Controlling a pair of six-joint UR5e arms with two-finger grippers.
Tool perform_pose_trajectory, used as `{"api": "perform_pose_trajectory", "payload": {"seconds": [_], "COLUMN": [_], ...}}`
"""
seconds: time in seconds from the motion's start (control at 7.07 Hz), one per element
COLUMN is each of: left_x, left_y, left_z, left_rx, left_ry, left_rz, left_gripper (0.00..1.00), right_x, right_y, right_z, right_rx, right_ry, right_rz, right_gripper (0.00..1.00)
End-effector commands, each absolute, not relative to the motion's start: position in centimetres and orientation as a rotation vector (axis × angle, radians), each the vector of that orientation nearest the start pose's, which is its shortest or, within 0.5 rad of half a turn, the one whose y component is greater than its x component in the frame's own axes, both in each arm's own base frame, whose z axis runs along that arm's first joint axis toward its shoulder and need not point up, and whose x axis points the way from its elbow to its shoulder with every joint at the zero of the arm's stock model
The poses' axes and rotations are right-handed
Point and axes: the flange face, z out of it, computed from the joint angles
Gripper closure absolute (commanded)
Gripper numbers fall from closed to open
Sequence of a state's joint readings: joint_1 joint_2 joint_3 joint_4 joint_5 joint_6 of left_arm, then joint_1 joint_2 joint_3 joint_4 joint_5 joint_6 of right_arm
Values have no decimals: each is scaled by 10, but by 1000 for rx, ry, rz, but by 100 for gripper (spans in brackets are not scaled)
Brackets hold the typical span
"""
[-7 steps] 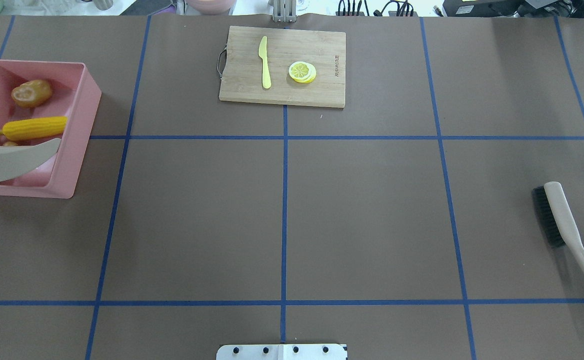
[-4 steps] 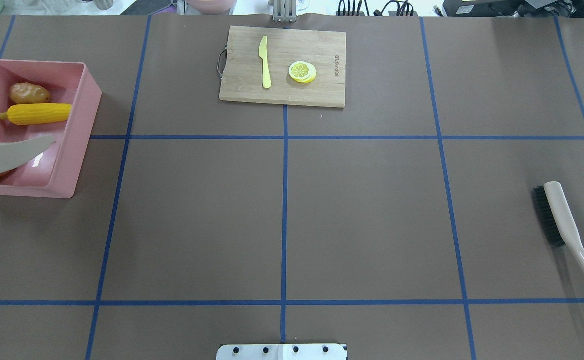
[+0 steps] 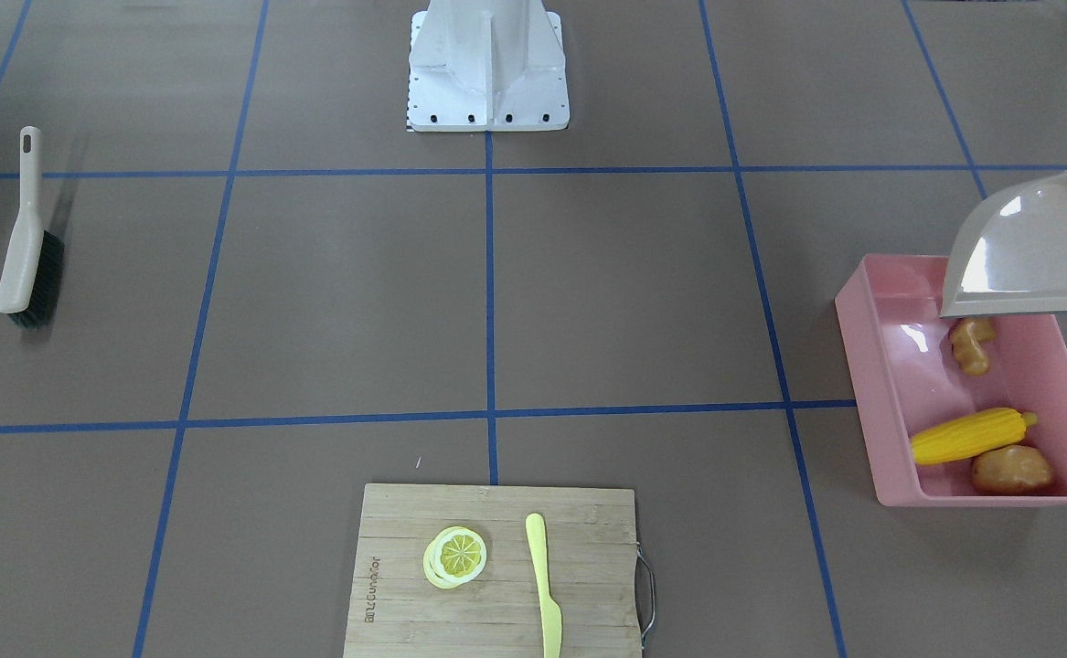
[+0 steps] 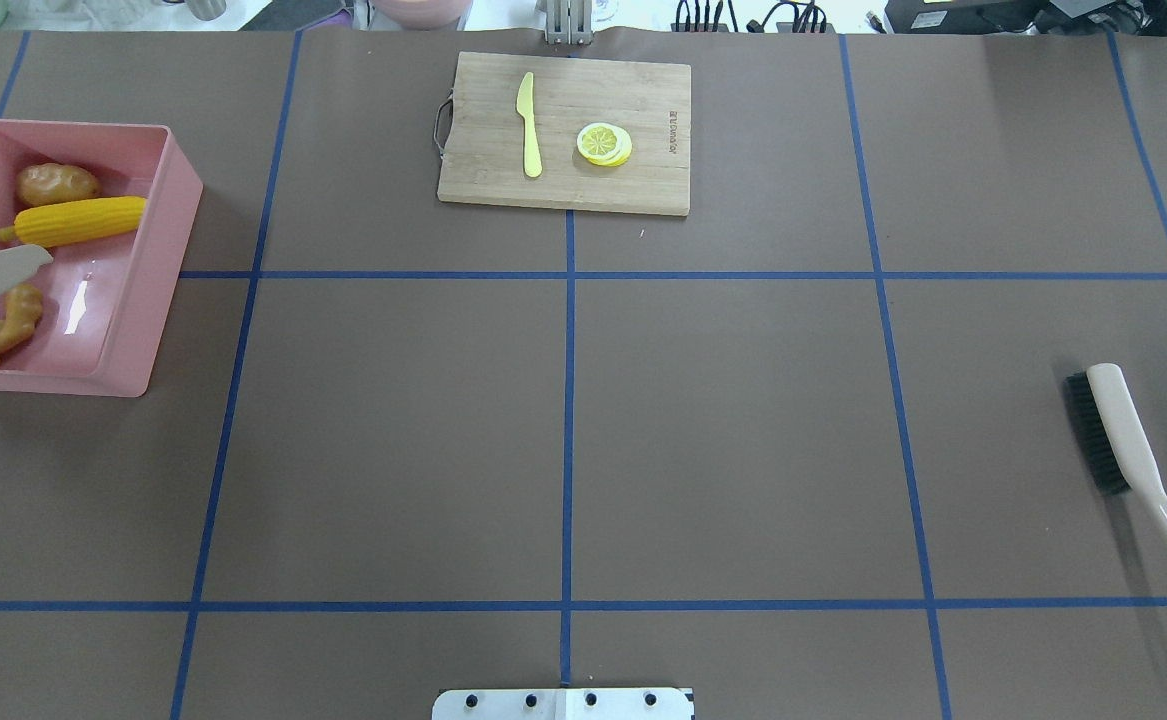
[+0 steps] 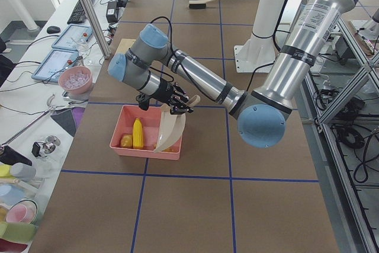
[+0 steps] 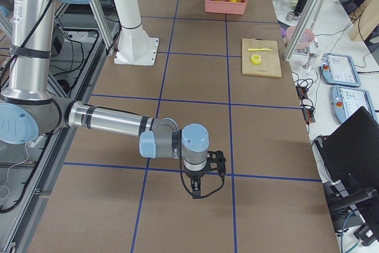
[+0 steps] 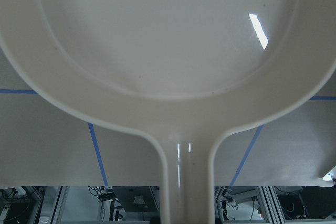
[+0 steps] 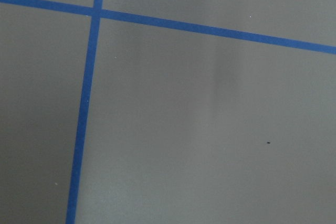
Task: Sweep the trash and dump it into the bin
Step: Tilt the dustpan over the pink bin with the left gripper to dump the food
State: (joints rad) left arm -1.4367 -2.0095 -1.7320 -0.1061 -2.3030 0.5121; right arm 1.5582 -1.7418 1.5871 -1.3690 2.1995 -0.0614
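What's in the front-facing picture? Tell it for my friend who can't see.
A pink bin at the right of a brown table holds a toy corn cob, potato and ginger root, with a dustpan tilted over its far end. A brush lies far left; a cutting board with lemon slice and yellow knife sits nearest.

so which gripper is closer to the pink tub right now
Left. The left gripper is just above the tub, at the dustpan tipped over it. The right gripper hangs over the table far away, toward the opposite end.
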Motion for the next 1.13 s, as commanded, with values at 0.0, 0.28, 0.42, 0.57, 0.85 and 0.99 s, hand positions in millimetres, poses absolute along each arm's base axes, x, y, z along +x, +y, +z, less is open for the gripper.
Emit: {"api": "perform_pose_trajectory", "payload": {"seconds": [0.0, 0.28, 0.42, 0.57, 0.85, 0.99], "left_x": [-21, -33, -28, -8, 41, 87], "left_y": [-520, -531, -542, -545, -540, -524], "left_z": [417, 380, 359, 337, 308, 286], "left_rx": [-503, -239, -105, 23, 107, 132], "left_ry": [805, 775, 750, 721, 712, 707], "left_rz": [323, 402, 472, 573, 618, 660], "left_gripper": [100, 100, 100, 100, 100, 100], "right_x": [67, 66, 67, 67, 67, 66], "right_y": [-436, -442, -436, -436, -440, -441], "right_z": [701, 651, 648, 649, 643, 643], "right_rx": [-11, -54, -43, -43, -28, -29], "right_ry": [-664, -666, -659, -662, -662, -663], "right_rz": [-55, -30, -36, -36, -45, -48], "right_gripper": [0, 0, 0, 0, 0, 0]}}
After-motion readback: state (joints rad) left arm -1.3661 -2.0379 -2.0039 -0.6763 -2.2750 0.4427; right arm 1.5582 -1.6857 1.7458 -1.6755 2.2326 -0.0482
